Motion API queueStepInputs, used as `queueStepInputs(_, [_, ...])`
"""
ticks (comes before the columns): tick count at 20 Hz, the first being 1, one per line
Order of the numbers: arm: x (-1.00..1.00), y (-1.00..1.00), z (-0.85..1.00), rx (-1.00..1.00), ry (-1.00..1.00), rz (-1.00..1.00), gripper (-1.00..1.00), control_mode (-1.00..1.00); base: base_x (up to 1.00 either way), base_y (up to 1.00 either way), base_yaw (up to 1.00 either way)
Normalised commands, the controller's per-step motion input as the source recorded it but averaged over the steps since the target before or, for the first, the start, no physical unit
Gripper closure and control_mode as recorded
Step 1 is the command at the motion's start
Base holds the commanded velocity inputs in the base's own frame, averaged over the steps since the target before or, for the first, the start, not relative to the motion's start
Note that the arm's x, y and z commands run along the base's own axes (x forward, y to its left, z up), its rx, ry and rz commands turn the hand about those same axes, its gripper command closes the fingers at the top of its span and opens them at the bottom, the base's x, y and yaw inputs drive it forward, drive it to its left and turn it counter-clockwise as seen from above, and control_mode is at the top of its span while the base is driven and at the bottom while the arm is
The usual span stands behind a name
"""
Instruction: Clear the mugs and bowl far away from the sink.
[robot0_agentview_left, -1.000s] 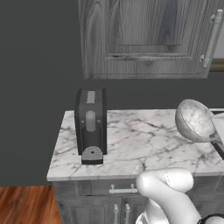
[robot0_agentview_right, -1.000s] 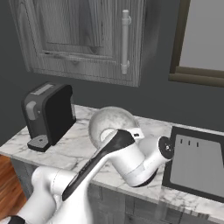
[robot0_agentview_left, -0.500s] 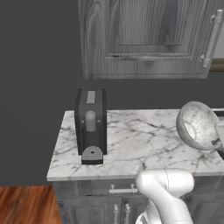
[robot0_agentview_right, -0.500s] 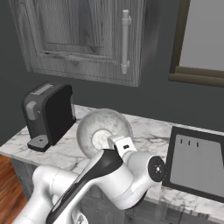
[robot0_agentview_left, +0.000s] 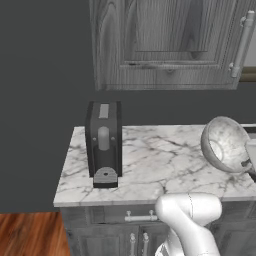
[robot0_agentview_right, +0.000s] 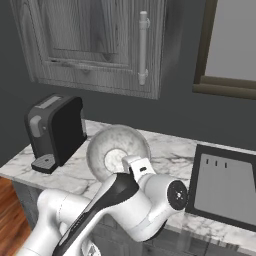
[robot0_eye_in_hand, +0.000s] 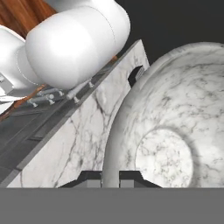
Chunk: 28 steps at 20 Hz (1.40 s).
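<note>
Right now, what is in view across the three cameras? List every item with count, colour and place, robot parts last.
bowl: one, speckled white-grey, held tipped on its side above the counter, rim pinched by the gripper
coffee machine: one, black and grey, left part of the counter
counter: one, white marble with grey veins, on grey wood drawers
cabinet: one, grey wood with a metal bar handle, on the wall above the counter
sink: one, black frame with a grey drainboard panel, right end of the counter
window: one, brown frame, on the wall above the sink
floor: brown wood, left of the counter
gripper: one, dark tips, shut on the bowl rim
arm: one, white with dark joints
</note>
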Motion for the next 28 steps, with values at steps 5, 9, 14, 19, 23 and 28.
queueStepInputs(5, [0.0,0.0,0.0,0.0,0.0,0.0,1.0,1.0,-0.42,0.0,0.0])
queueStepInputs(9, [0.0,0.0,0.0,0.0,0.0,0.0,1.0,1.0,-0.79,-0.13,0.0])
queueStepInputs(14, [0.0,0.0,0.0,0.0,0.0,0.0,1.0,1.0,-0.89,-0.07,0.0])
queueStepInputs(19, [0.0,0.0,0.0,0.0,0.0,0.0,1.0,1.0,-0.65,0.0,0.08])
queueStepInputs(23, [0.0,0.0,0.0,0.0,0.0,0.0,1.0,1.0,-0.3,0.0,0.22])
queueStepInputs(28, [0.0,0.0,0.0,0.0,0.0,0.0,1.0,1.0,-0.11,0.0,0.31])
